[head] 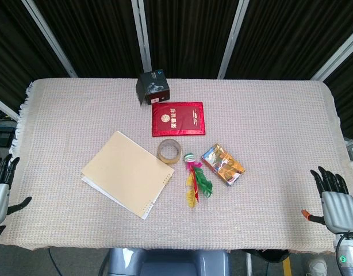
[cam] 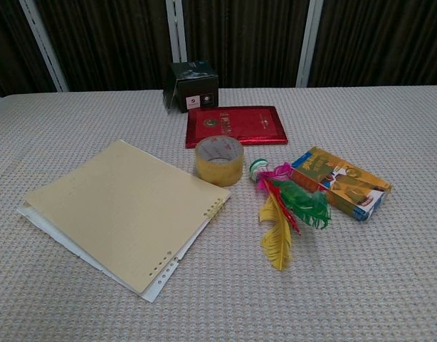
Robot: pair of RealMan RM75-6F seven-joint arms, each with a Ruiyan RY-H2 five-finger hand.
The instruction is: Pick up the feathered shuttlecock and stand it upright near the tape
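Observation:
The feathered shuttlecock (head: 195, 177) lies flat on the cloth, its round base toward the tape and its yellow, red, pink and green feathers pointing at the near edge; it shows closer in the chest view, shuttlecock (cam: 279, 210). The tape roll (head: 169, 151), tape roll (cam: 219, 161), stands just left of the base. My left hand (head: 1, 185) hovers at the far left table edge, fingers apart, holding nothing. My right hand (head: 336, 200) hovers at the far right edge, fingers spread and empty. Neither hand appears in the chest view.
A tan loose-leaf pad (head: 127, 171) lies left of the tape. A red booklet (head: 177, 118) and a black box (head: 153, 87) sit behind it. A colourful card pack (head: 223, 164) lies just right of the shuttlecock. The table (head: 280, 115) carries a woven cloth.

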